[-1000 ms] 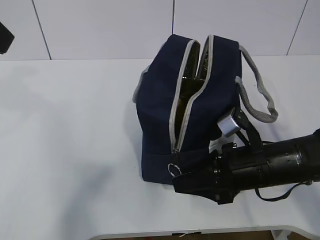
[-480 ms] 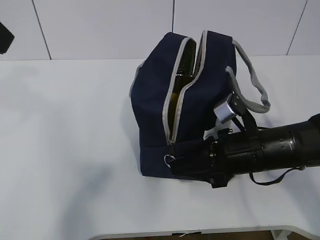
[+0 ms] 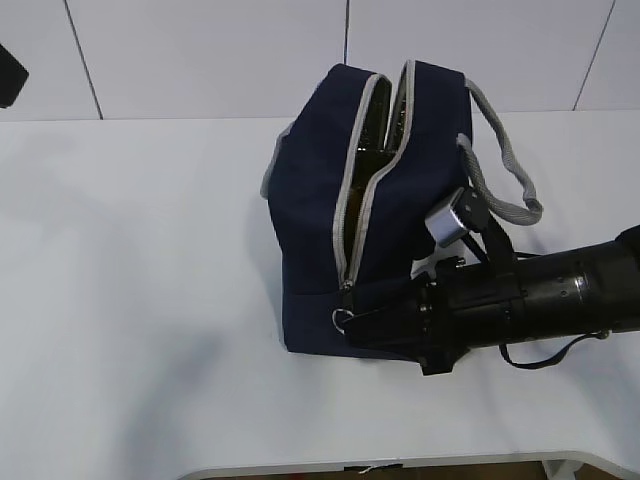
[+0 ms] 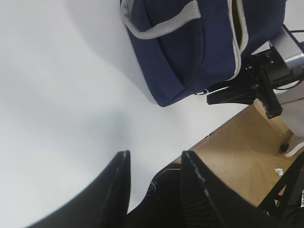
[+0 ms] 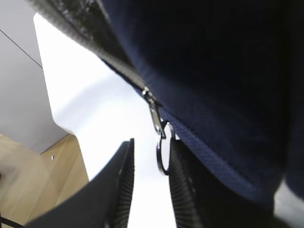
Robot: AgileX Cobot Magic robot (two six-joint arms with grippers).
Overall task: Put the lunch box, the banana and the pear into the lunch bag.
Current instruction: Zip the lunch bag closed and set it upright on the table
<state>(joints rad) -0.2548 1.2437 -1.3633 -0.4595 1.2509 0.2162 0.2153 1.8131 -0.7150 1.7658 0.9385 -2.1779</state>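
Two grippers show: the left gripper (image 4: pixel 154 178) hangs over bare white table (image 3: pixel 130 260) with its fingers apart and nothing between them, well away from the lunch bag (image 3: pixel 395 200). That navy bag stands mid-table, zipper partly open. The right gripper (image 5: pixel 149 178) sits at the bag's lower front, fingers narrowly apart around the ring pull (image 5: pixel 164 154), not visibly clamping it.

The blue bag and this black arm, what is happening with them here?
The right gripper is at the near end of the lunch bag, its fingers either side of the ring pull of the zipper. The zipper is open along the top. The left gripper hangs open above the table, apart from the bag.
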